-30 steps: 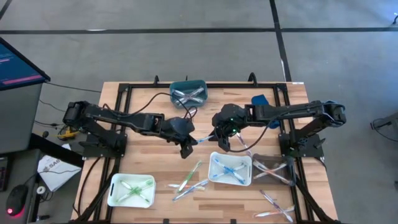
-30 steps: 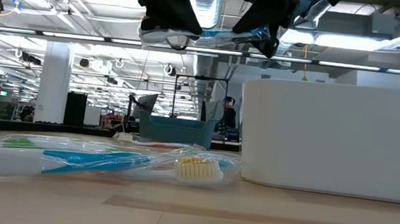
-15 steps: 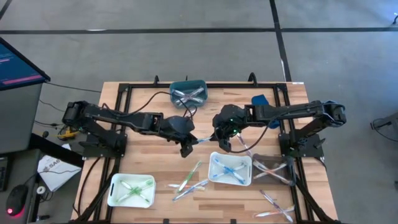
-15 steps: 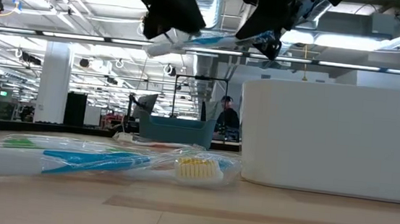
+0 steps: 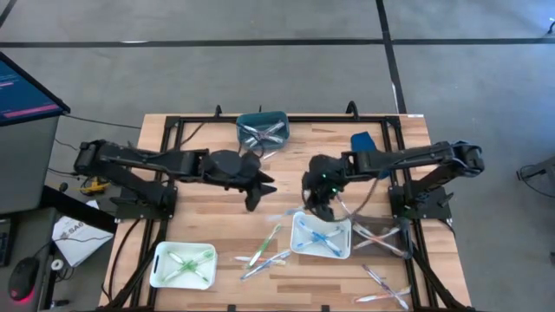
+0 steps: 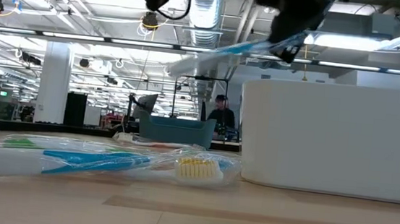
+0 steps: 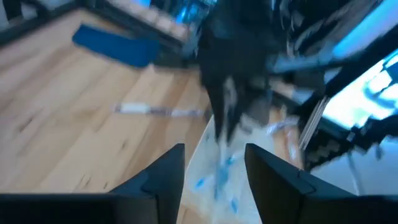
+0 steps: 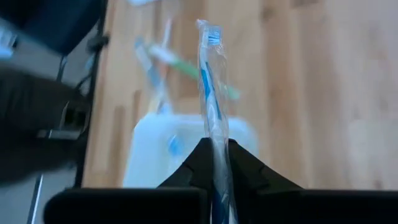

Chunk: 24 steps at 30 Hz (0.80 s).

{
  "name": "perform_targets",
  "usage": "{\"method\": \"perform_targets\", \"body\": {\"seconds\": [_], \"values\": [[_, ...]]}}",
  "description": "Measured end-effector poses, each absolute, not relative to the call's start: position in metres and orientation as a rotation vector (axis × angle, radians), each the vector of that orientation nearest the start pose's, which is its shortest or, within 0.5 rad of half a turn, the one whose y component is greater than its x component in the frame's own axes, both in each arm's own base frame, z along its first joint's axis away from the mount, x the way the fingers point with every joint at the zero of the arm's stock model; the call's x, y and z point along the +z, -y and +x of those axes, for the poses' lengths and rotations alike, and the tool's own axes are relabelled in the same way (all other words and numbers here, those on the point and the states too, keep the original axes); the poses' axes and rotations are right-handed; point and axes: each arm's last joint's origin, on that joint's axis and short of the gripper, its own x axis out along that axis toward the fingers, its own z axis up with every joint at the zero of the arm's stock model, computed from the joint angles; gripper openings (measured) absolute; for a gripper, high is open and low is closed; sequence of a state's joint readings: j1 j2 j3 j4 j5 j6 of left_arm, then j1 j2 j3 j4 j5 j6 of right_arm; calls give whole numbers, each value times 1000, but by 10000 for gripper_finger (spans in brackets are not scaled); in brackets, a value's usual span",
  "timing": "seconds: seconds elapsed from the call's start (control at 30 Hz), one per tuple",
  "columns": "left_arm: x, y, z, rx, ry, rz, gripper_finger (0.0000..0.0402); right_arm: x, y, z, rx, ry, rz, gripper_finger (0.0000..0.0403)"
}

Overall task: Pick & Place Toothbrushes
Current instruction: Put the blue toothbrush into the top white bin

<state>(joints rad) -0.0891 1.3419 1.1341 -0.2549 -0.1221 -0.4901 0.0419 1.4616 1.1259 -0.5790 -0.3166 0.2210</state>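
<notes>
- Right gripper (image 5: 317, 203) over the table's middle, just above the far edge of the white tray (image 5: 343, 249) that holds blue brushes; fingers (image 8: 245, 167) pinched on a wrapped blue toothbrush (image 8: 209, 93)
- That brush juts forward past the fingertips, bristle head at the far end; in the low view it hangs tilted in the air (image 6: 219, 53), above the tray's white wall (image 6: 328, 138)
- Left gripper (image 5: 257, 186) well apart to the left, above bare wood; fingers (image 7: 163, 180) partly open, nothing between them
- Loose toothbrushes (image 5: 265, 247) lie on the table between the two front trays, green and clear-wrapped; more (image 5: 381, 288) near the front right corner
- Green brushes sit crossed in the left white tray (image 5: 159, 269); clear ones in the teal tray (image 5: 262, 118) at the back; a clear tray (image 5: 368, 227) with brushes just right of the blue one
- Low view: a wrapped blue-handled brush with yellowish bristles (image 6: 196, 169) lies on the wood beside the white tray
- Blue cloth (image 5: 362, 139) near the back right
</notes>
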Motion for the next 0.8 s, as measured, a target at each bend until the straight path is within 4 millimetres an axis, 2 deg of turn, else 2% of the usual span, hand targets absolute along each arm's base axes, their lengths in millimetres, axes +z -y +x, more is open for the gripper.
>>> {"method": "perform_targets", "body": {"seconds": [0.3, 0.53, 0.63, 0.8], "values": [[334, 23, 293, 142, -391, -451, 166, 280, -63, 260, 321, -1079, 195, 16], [335, 25, 293, 134, -383, -452, 163, 291, -70, 235, 293, -1102, 144, 16], [336, 25, 293, 133, -378, -453, 165, 284, -72, 234, 300, -1110, 137, 16], [336, 25, 293, 133, -378, -453, 162, 253, -79, 237, 347, -1174, 152, 16]]}}
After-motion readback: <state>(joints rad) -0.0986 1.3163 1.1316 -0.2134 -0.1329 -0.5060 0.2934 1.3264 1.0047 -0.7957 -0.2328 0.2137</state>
